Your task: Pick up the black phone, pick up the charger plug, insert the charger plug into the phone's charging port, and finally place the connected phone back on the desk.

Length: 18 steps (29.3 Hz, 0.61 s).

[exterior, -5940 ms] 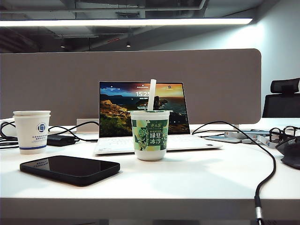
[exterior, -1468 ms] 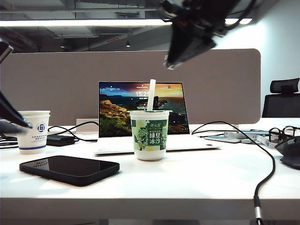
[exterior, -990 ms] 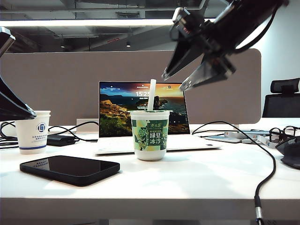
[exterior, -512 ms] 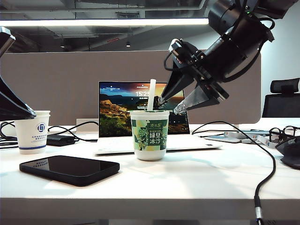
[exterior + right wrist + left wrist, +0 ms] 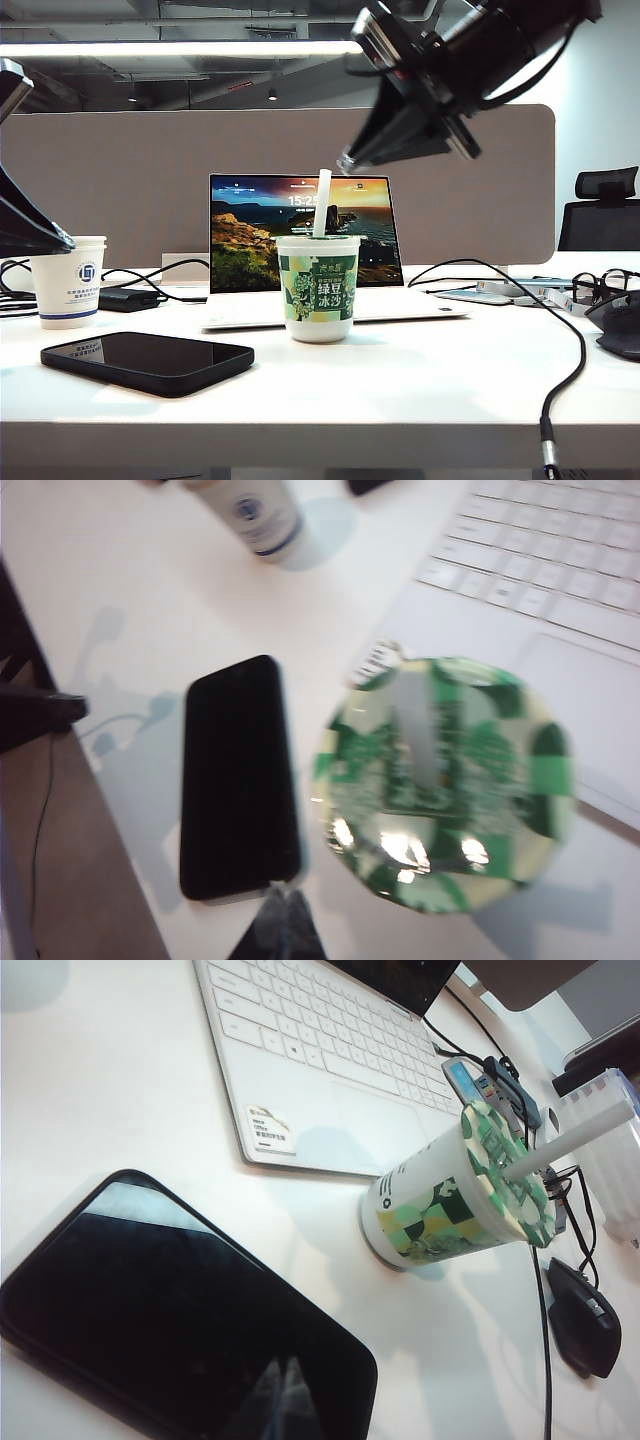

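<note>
At the far left edge of the exterior view the left gripper (image 5: 30,235) hangs above the desk (image 5: 400,390), its jaws pressed together and holding nothing. Behind it stands a white paper cup (image 5: 67,282). The black phone (image 5: 147,362) lies flat, screen up, on the near left of the desk. Toward the middle, a green-printed cup (image 5: 318,288) with a white straw (image 5: 322,203) stands just in front of an open white laptop (image 5: 300,250). Above and right of the straw hovers the right gripper (image 5: 352,160), jaws closed and empty. At the near right a black cable (image 5: 570,380) ends in the charger plug (image 5: 547,452) over the desk's front edge.
</note>
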Tool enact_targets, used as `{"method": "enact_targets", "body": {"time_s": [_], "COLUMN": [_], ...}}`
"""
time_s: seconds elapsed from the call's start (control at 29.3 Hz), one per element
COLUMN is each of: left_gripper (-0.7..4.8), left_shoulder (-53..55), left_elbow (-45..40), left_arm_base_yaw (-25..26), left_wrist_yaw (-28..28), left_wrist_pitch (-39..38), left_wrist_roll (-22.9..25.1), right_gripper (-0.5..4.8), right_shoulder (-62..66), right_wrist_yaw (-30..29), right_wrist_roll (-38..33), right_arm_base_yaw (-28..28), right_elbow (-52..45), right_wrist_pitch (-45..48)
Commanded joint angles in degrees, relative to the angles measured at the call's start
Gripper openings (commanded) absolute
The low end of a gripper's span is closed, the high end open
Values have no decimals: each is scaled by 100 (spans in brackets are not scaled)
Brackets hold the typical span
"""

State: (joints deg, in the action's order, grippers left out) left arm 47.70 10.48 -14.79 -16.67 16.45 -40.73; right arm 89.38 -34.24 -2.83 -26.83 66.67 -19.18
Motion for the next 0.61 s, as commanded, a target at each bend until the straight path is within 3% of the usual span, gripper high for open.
{"method": "enact_targets", "body": {"time_s": [0.03, 0.17, 0.27, 0.38, 0.61], "left_gripper": [-6, -6, -6, -6, -6], "left_shoulder": [-9, -7, -7, 42, 916], "left_elbow": [17, 20, 59, 223, 1003], "left_arm_base_yaw": [2, 2, 2, 2, 2], "left_wrist_yaw": [20, 15, 98, 144, 254], "left_wrist_pitch": [33, 151, 328, 313, 297], "left_wrist_roll": [26, 197, 302, 302, 483], "right_gripper": [-5, -5, -4, -5, -5], "right_shoulder": [-37, -37, -37, -37, -33], "right_wrist_yaw": [258, 1526, 1947, 2273, 2433], "right_wrist_roll": [455, 592, 610, 605, 544], "right_arm_base_yaw": [-289, -629, -645, -570, -192], "right_elbow": [17, 11, 11, 11, -17], "right_wrist_pitch": [15, 28, 157, 297, 409]}}
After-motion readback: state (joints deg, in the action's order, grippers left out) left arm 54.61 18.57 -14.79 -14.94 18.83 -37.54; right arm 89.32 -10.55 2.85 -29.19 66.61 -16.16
